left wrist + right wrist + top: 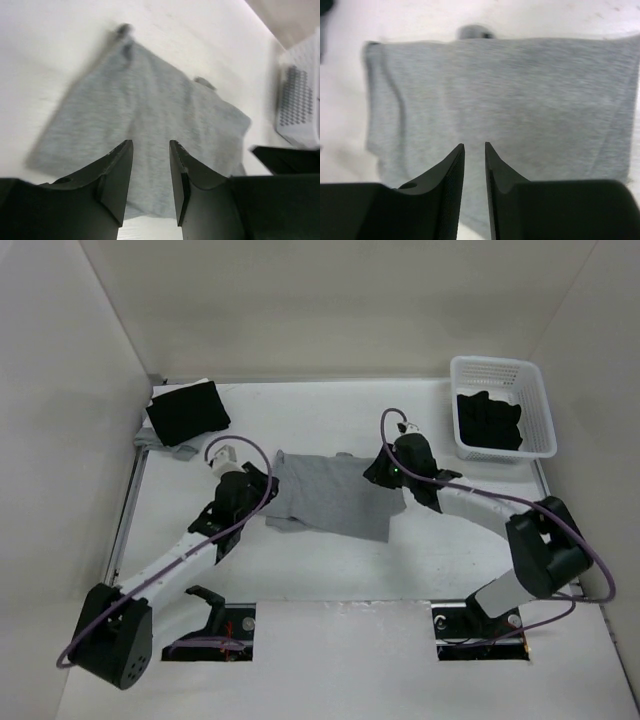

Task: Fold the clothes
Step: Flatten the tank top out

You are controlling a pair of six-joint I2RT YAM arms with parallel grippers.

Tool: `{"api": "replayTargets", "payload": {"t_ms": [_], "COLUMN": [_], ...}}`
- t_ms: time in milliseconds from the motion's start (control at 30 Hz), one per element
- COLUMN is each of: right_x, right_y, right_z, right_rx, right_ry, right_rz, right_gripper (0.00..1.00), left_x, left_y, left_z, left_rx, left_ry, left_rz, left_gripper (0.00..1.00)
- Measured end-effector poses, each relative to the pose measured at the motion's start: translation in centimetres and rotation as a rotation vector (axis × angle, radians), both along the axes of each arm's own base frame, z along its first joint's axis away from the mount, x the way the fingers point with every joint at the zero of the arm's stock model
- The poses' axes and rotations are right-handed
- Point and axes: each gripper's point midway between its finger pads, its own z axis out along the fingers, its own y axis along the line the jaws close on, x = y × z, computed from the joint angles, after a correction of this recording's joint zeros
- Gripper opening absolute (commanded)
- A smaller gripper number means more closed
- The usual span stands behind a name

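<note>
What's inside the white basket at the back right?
Bunched black clothes lie inside the white basket. Anything beneath them, and most of the basket floor, is hidden.

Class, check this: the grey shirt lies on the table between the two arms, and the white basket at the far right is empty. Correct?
No. The basket holds black clothes, as the top view shows. The grey shirt lies where you say.

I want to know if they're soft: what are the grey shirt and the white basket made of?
The grey shirt looks like soft knit cloth, matte and speckled, lying limp with wrinkles. The white basket is probably hard plastic: smooth lattice walls holding their shape.
</note>
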Motion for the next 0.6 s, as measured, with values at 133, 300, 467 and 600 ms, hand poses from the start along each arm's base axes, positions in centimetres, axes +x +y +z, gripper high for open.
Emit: {"api": "replayTargets", "payload": {"t_ms": [133,300,467,600], "right_x": [-2.6,-5.7,-7.1,-7.3], "right_y": [1.6,1.6,0.6,0.4], "right_z": [4.6,4.7,3.7,3.7], "right_rx": [0.054,0.063,0.054,0.059], "right_ry": [-0.118,-0.139,-0.127,-0.130], "right_rz": [0.059,0.101,0.089,0.081], "right_gripper": [0.28,0.28,0.28,0.28], "left_x": [-3.3,-5.0,-3.7,-2.8], "left_y": [6.0,8.1,7.6,6.6], "left_z": [-6.6,-9.8,-9.8,-9.9], "left_rx": [0.091,0.134,0.149,0.165], "left_ry": [0.168,0.263,0.266,0.266], "left_rz": [0.141,0.191,0.181,0.148], "left_gripper": [0.42,0.44,0.34,0.32]}}
